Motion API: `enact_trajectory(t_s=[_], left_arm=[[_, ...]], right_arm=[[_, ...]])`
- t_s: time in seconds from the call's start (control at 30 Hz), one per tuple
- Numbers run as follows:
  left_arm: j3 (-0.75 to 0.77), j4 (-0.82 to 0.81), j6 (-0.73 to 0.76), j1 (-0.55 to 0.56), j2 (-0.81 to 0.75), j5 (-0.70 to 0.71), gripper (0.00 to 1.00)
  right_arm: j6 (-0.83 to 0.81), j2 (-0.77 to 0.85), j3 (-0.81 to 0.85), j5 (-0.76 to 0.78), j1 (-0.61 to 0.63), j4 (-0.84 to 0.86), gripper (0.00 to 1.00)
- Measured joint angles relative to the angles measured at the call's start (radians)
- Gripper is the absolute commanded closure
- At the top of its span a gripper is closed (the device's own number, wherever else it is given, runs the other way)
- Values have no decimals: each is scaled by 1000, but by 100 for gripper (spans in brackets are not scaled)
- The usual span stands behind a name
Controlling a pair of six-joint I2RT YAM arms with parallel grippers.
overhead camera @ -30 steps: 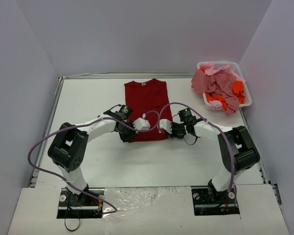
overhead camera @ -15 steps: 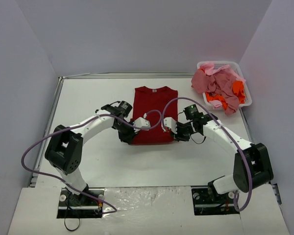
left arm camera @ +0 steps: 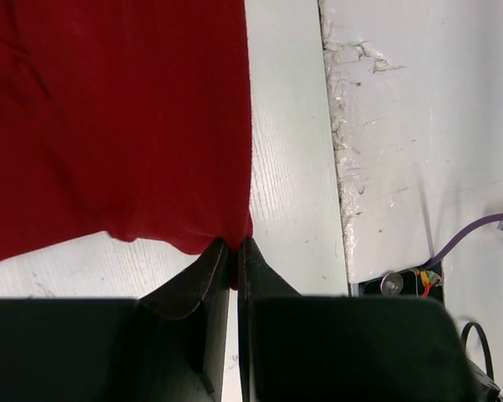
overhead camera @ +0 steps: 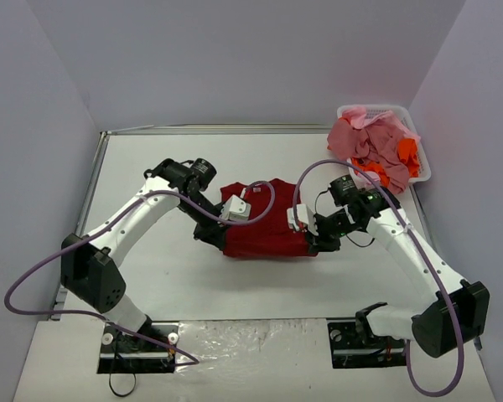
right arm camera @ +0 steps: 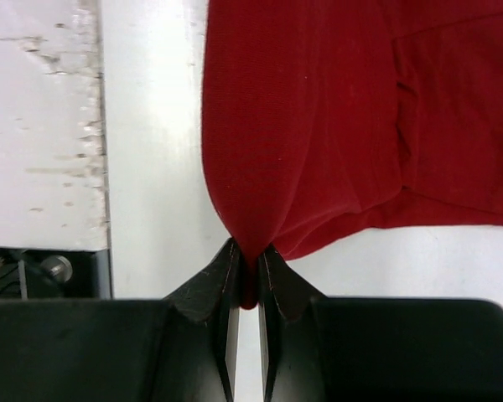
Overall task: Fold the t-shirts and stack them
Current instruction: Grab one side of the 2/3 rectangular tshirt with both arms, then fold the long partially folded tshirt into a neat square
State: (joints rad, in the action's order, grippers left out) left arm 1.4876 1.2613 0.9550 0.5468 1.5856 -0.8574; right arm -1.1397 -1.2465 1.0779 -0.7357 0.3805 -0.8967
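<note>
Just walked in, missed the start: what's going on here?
A dark red t-shirt is being folded on the table. The left gripper and the right gripper each pinch a corner of its near edge. Pink and orange shirts lie heaped in the white basket at the far right.

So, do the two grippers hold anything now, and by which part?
Both hold the dark red t-shirt: the left gripper pinches its near left corner, the right gripper its near right corner.
</note>
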Motion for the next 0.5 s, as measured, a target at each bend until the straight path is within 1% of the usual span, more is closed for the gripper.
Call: enact_trajectory(t_s=[0.2, 0.37, 0.5], left_arm=[[17, 34, 74, 0, -10, -18, 98], [17, 43, 90, 0, -12, -16, 98], [17, 44, 87, -1, -13, -10, 98]], right_arm=[[-63, 6, 107, -58, 0, -158, 100], [-94, -2, 129, -77, 0, -201, 100], [-110, -42, 135, -77, 0, -206, 100]])
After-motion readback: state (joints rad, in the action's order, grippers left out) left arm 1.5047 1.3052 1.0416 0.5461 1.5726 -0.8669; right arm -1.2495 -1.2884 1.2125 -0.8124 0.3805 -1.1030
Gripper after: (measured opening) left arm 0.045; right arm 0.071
